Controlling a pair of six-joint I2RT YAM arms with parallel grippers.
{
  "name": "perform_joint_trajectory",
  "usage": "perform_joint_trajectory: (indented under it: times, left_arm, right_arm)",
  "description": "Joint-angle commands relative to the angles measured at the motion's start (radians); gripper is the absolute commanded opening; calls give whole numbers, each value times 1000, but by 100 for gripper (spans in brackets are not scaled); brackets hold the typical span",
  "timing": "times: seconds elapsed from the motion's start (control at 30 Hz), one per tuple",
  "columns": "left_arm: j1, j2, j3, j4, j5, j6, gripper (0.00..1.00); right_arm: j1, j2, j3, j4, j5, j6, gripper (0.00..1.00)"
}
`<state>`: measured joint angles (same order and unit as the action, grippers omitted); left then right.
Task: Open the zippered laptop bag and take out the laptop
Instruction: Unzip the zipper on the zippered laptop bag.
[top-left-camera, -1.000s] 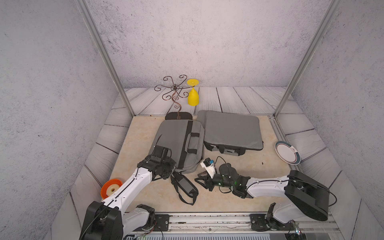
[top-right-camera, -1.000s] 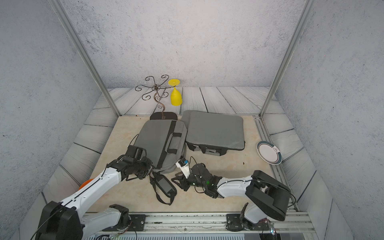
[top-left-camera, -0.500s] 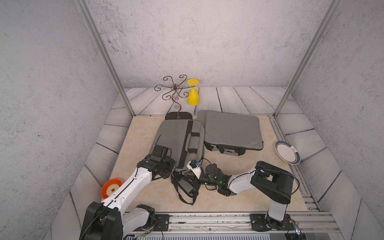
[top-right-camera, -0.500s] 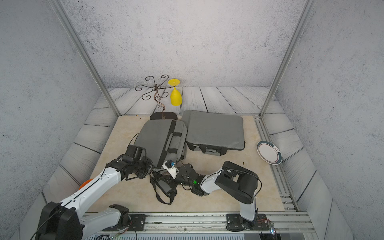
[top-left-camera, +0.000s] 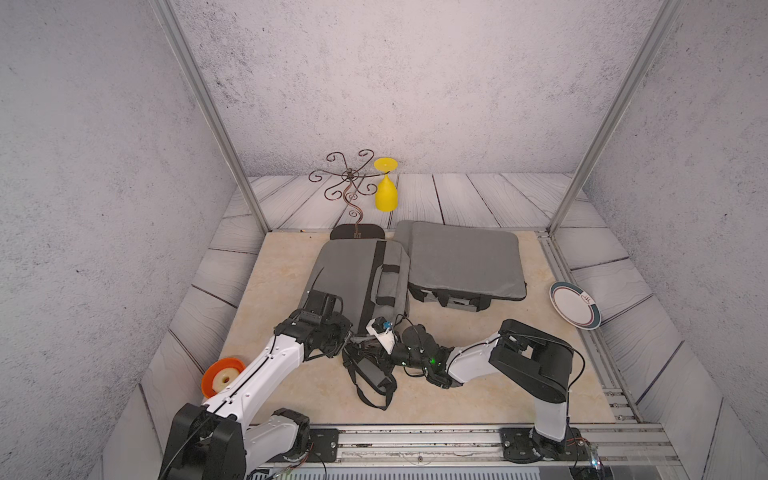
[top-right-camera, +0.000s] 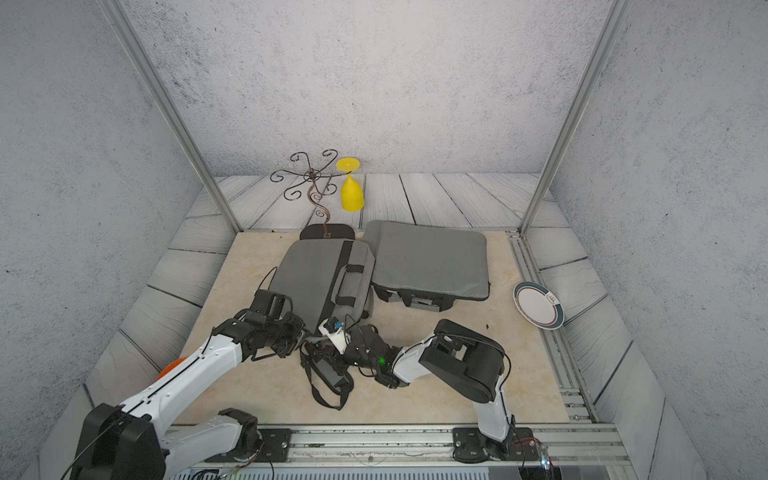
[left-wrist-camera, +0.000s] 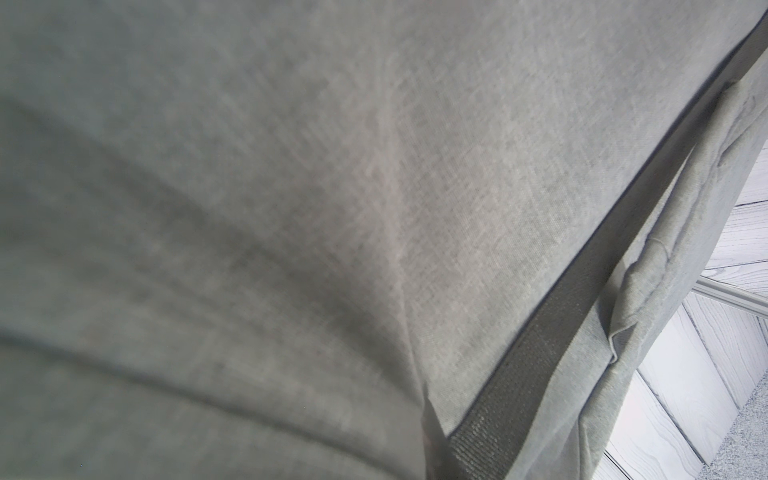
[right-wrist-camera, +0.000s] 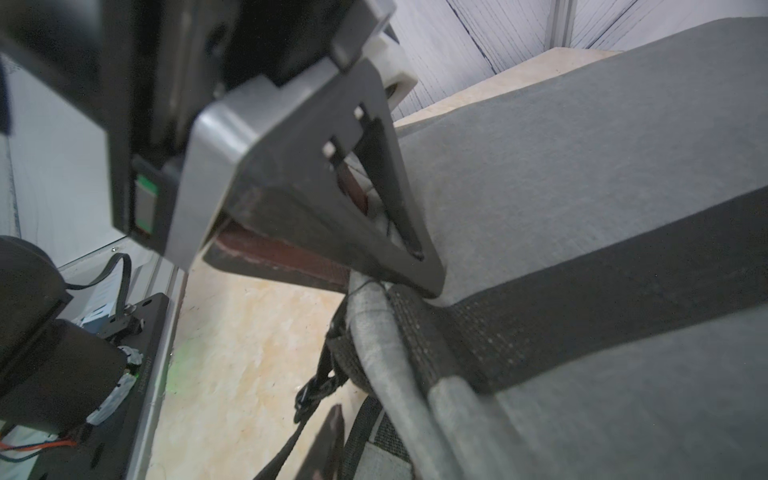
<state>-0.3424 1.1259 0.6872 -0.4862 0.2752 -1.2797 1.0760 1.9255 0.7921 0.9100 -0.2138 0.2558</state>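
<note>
1. Orange reel (top-left-camera: 222, 375): lies on the table at its left edge, toward the near corner, partly hidden by the white left arm.
2. Left tool (top-left-camera: 343, 332): clenched and set low against the near left corner of the laptop bag. Its fingertips are hidden, so whether cloth is pinched cannot be told. Its wrist view is filled with grey cloth at close range.
3. Wire stand (top-left-camera: 350, 187): upright behind the bag, its dark base just at the bag's far edge. A yellow goblet (top-left-camera: 385, 195) stands upside down beside it on the planking.
4. Laptop bag (top-left-camera: 353, 270): the task's thing, lying flat on the table left of centre. Its carry handle (top-left-camera: 386, 286) is uppermost, and a black webbing band (top-left-camera: 374, 282) runs from far edge to near edge.
5. Shoulder strap (top-left-camera: 370, 374): black, in a loose tangle on the table at the bag's near edge.
6. Right tool (top-left-camera: 358, 348): low over the strap, pointing toward the left tool and close to it. In its wrist view one finger (right-wrist-camera: 291, 220) rests on the bag's piped edge (right-wrist-camera: 386, 357) and the other shows apart from it. Whether anything is gripped cannot be told.
7. Second grey case (top-left-camera: 463, 262): flat, abutting the bag's right side.
8. Plate (top-left-camera: 575, 305): white with a dark rim, past the table's right edge, well apart from the rest.
</note>
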Motion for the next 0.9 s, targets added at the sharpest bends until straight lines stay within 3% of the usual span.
perform_joint_trajectory:
  times: [0.0,0.2,0.43,0.87]
  left_arm:
    - [-13,-28,19,114,108,38,0]
    - [-15,-18,9,124,114,36,0]
    - [-15,-6,15,131,111,42,0]
    - [-1,5,33,55,8,125,0]
  right_arm:
    - [-11,46,22,3,39,28,29]
    - [-37,68,42,23,23,93,28]
    - [-41,58,26,32,10,94,0]
    - [-41,-124,-75,-153,149,-9,0]
